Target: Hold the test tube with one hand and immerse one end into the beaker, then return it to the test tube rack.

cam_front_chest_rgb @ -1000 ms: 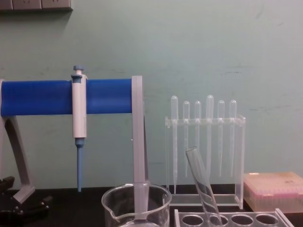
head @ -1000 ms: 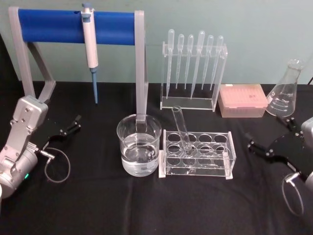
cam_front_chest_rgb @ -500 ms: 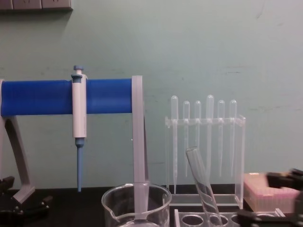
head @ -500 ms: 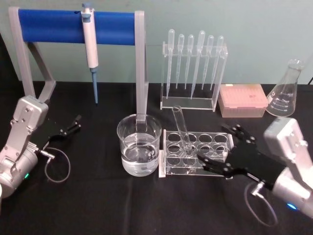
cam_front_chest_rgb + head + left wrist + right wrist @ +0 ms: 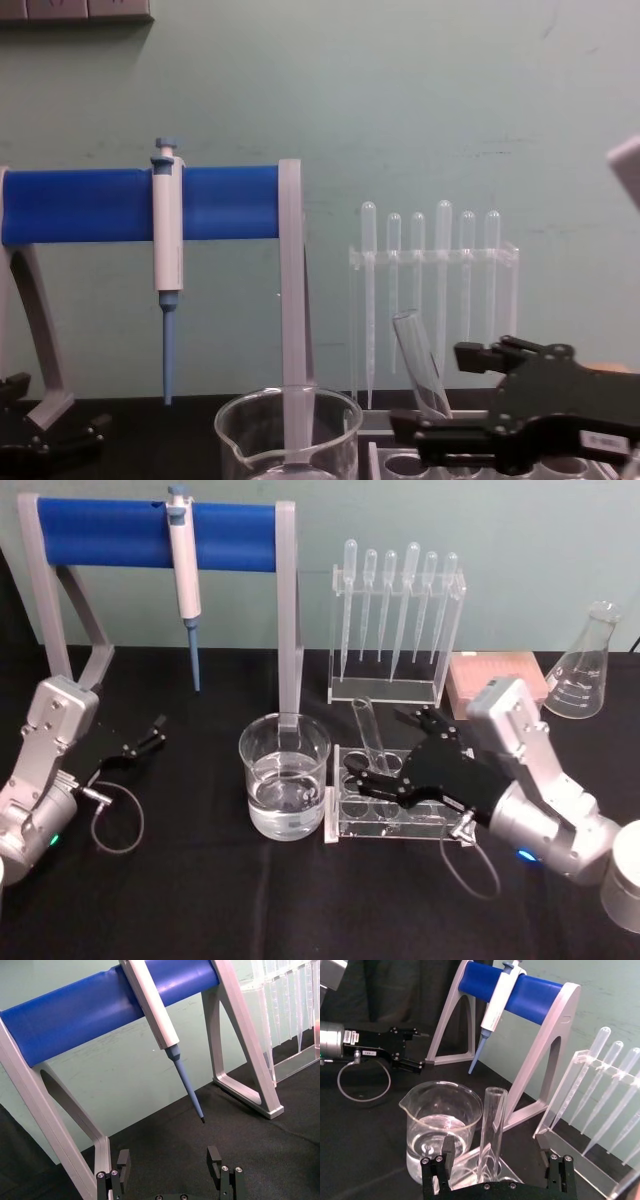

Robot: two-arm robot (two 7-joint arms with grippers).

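r gripper point(image 5: 375, 743) jaws spread round test tube point(image 5: 366, 718) leaning in rack point(image 5: 347, 821) — beaker point(image 5: 285, 780) beside; l gripper point(image 5: 152, 733) idle.

A black table point(image 5: 200, 900) bears the beaker point(image 5: 285, 780), tube rack point(image 5: 350, 826), pipette rack point(image 5: 385, 692), pipettor stand point(image 5: 110, 535), pink box point(image 5: 480, 668) and flask point(image 5: 585, 675).

The test tube point(image 5: 370, 735) leans in the rack point(image 5: 334, 815), beaker point(image 5: 285, 778) just left (6 pipettes point(image 5: 391, 605) hang behind).

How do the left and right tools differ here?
The right tool reaches over the rack, its jaws either side of the leaning test tube; the left tool sits by the table's left side with nothing between its jaws. The right tool faces the beaker; the left tool faces the pipettor stand. Both are black and open.
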